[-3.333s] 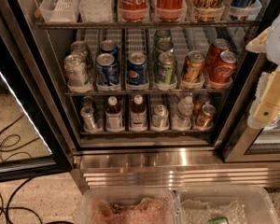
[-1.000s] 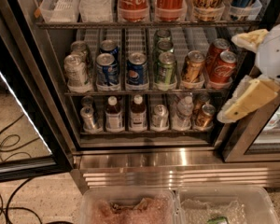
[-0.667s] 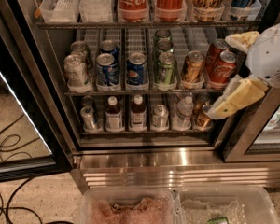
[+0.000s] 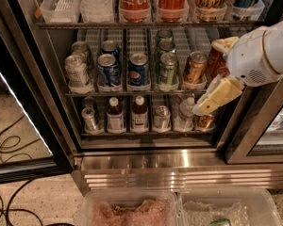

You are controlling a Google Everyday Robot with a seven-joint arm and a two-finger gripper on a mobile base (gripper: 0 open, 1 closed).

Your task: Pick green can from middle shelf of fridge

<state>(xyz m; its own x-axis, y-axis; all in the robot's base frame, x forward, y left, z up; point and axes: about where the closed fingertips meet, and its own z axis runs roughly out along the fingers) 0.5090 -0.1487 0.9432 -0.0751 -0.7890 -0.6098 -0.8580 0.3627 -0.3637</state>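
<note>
The fridge [image 4: 179, 166] stands open in front of me. On its middle shelf [image 4: 132, 93] the green can [image 4: 167, 70] stands upright at the front of its lane, with two more green cans behind it. My gripper [image 4: 207, 76] comes in from the right on a white arm. It is to the right of the green can, in front of the gold-orange can [image 4: 195, 68] and a red can [image 4: 216, 62]. Its pale yellow fingers [image 4: 218, 95] are spread apart, one high and one low, and hold nothing. It does not touch the green can.
Two blue Pepsi cans [image 4: 109, 70] and silver cans [image 4: 78, 72] stand left of the green can. Small bottles [image 4: 139, 113] and cans fill the lower shelf, cola and other drink cans the upper. The glass door [image 4: 19, 126] hangs open left. Clear plastic bins [image 4: 179, 211] sit below.
The arm and gripper have moved left from the right edge and lower, now in front of the right end of the middle and lower shelves. The cans have not moved.
</note>
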